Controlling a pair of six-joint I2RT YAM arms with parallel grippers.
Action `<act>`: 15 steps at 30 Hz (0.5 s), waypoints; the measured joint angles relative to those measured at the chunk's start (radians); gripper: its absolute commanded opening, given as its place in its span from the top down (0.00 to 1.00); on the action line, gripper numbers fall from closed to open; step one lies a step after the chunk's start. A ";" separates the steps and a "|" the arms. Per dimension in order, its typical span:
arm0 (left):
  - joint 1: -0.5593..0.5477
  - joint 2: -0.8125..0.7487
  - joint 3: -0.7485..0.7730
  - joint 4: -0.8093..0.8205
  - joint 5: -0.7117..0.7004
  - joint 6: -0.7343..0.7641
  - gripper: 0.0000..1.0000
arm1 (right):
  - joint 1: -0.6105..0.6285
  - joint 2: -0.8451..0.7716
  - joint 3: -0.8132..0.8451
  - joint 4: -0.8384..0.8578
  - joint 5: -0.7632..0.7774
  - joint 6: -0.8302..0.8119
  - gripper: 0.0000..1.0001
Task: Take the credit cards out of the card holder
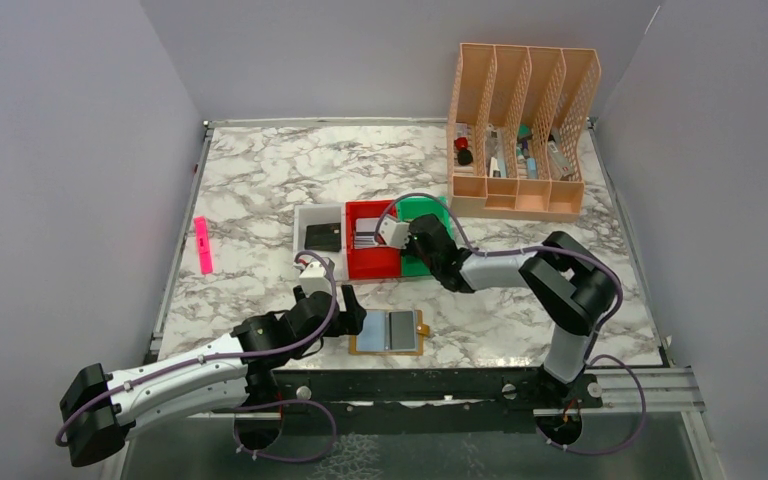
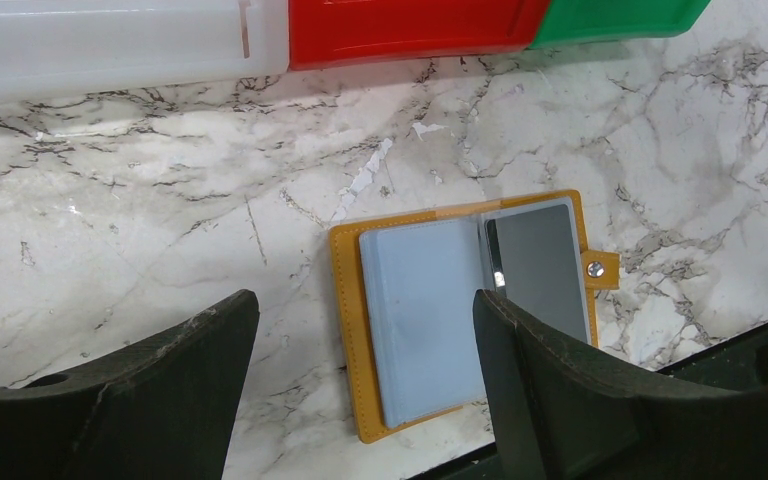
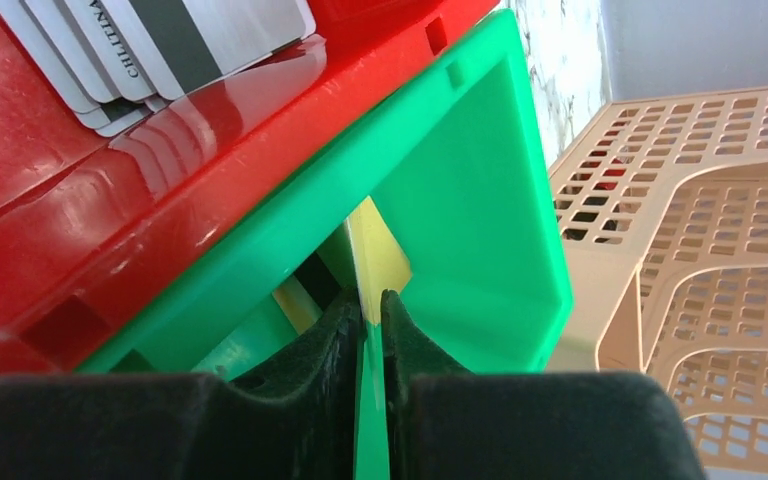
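— Where is the card holder (image 2: 430, 320)?
— It lies open at the tabletop's (image 1: 260, 190) near edge, in front of the red bin (image 1: 370, 262). The left fingers (image 2: 160, 390) are just beside it, spread wide and holding nothing.
— And the right fingers (image 3: 310, 370)?
— They are over the green bin (image 3: 470, 200), nearly closed, pinching a thin yellow card (image 3: 378, 255).

Left arm (image 1: 190, 375) stretches from lower left toward centre frame, my left gripper (image 2: 360, 315) pointing down, jaws spread wide. Right arm (image 1: 520, 265) bends in from lower right, my right gripper (image 3: 370, 310) tipped down, fingers nearly touching, just a slit.
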 measured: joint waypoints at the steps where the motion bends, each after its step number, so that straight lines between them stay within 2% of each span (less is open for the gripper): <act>1: 0.000 0.000 0.000 0.000 0.000 -0.001 0.18 | 0.000 0.000 0.000 0.004 0.000 0.000 0.67; 4: 0.000 0.000 0.000 0.000 0.000 -0.002 0.18 | -0.005 -0.008 0.000 0.016 0.000 0.005 0.55; 6: 0.000 0.001 0.000 0.000 0.000 -0.003 0.18 | -0.010 -0.022 -0.001 0.014 -0.005 0.010 0.51; 11: 0.000 0.011 0.000 0.000 0.000 -0.003 0.18 | -0.010 -0.092 -0.008 -0.014 -0.021 0.051 0.48; 15: 0.000 0.022 0.000 0.000 0.000 -0.004 0.18 | -0.010 -0.230 -0.047 -0.031 -0.051 0.128 0.46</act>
